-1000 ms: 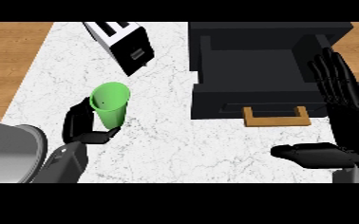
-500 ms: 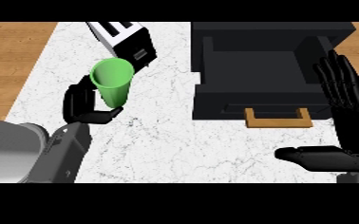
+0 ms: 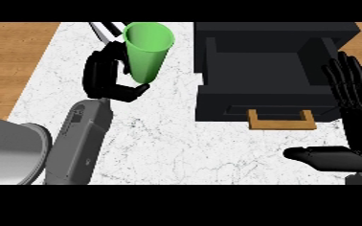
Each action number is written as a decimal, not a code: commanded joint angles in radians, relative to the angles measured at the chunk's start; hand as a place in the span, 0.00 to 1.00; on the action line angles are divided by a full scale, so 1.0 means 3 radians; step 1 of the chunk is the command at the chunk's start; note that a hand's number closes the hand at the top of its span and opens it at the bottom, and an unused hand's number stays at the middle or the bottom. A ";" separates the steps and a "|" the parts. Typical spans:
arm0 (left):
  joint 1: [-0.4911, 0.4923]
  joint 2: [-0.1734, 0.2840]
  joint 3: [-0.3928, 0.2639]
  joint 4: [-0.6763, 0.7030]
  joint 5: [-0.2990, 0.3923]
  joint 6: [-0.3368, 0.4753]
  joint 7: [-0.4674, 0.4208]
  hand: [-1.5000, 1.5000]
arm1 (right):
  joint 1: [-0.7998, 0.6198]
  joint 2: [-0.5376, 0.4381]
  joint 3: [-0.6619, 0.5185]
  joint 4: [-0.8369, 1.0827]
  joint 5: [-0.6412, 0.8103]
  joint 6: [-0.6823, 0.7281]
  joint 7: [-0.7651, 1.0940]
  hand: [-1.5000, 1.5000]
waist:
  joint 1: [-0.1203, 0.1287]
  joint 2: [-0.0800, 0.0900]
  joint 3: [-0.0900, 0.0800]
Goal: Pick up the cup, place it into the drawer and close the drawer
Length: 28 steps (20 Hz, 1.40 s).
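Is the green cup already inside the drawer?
No, the left hand holds the green cup above the counter, left of the open drawer.

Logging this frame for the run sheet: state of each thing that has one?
cup: upright, held in the left hand, mouth open, nothing seen inside
left hand: shut on the cup
right hand: open, at the view's right edge, holding nothing
drawer: pulled open, no cup in it, wooden handle facing the robot

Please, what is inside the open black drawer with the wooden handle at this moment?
Inside the open black drawer with the wooden handle only its dark floor shows. The tall green plastic cup is outside, held by the left hand. The front wall hides the nearest strip of the floor.
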 commanded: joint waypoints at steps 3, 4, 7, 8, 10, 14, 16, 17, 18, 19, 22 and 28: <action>-0.0340 -0.0172 -0.0350 -0.0507 -0.0076 0.0524 0.0665 1.00 | 0.0075 0.0047 0.0058 -0.0030 0.0032 0.0037 -0.0075 0.00 | -0.0029 0.0007 -0.0002; -0.0495 -0.0174 -0.0392 -0.0523 -0.0047 0.0528 0.0845 1.00 | 0.0046 -0.0010 -0.0063 0.0178 -0.0049 0.0099 -0.0200 0.00 | -0.0029 0.0009 0.0000; -0.0750 -0.0176 -0.0525 -0.0561 -0.0096 0.0854 0.1074 1.00 | 0.0034 -0.0009 -0.0048 0.0088 -0.0052 0.0095 -0.0128 0.00 | -0.0044 0.0012 -0.0002; -0.0924 -0.0176 -0.0494 -0.0438 -0.0065 0.0870 0.1186 1.00 | -0.0153 0.0012 0.0027 -0.0076 0.0014 -0.0055 0.0219 0.00 | -0.0050 0.0014 -0.0003; -0.1167 -0.0177 -0.0574 -0.0185 -0.0064 0.0989 0.1137 1.00 | -0.0187 0.0072 0.0049 0.0089 0.0067 -0.0065 0.0005 0.00 | -0.0067 0.0026 -0.0003; -0.1407 -0.0178 -0.0899 0.0014 0.0060 0.1457 0.1209 1.00 | -0.0155 -0.0103 -0.0122 -0.0018 -0.0153 0.0114 0.0111 0.00 | -0.0101 0.0023 -0.0002; -0.1677 -0.0178 -0.0794 0.0474 0.0150 0.1413 0.1064 1.00 | -0.0174 -0.0016 -0.0060 0.0327 -0.0039 0.0103 -0.0182 0.00 | -0.0119 0.0045 -0.0001; -0.1740 -0.0178 -0.0782 0.0367 0.0202 0.1432 0.1348 1.00 | -0.0170 -0.0065 -0.0114 0.0192 -0.0087 0.0112 -0.0088 0.00 | -0.0096 0.0031 -0.0002; -0.1685 -0.0178 -0.0860 0.0537 0.0300 0.1403 0.1195 1.00 | -0.0272 -0.0064 -0.0110 0.0118 -0.0097 0.0050 0.0084 0.00 | -0.0109 0.0034 -0.0003; -0.1833 -0.0178 -0.0859 0.0676 0.0390 0.1398 0.1267 1.00 | -0.0187 -0.0034 -0.0023 0.0088 -0.0049 0.0081 0.0054 0.00 | -0.0133 0.0039 -0.0002; -0.1965 -0.0178 -0.0997 0.0909 0.0550 0.1593 0.1226 1.00 | 0.0039 0.0078 0.0108 -0.0020 0.0107 0.0057 -0.0119 0.00 | -0.0156 0.0038 -0.0002; -0.2228 -0.0178 -0.1086 0.1433 0.0702 0.1532 0.1097 1.00 | -0.0003 0.0040 -0.0044 0.0114 -0.0025 0.0106 -0.0217 0.00 | -0.0151 0.0046 -0.0001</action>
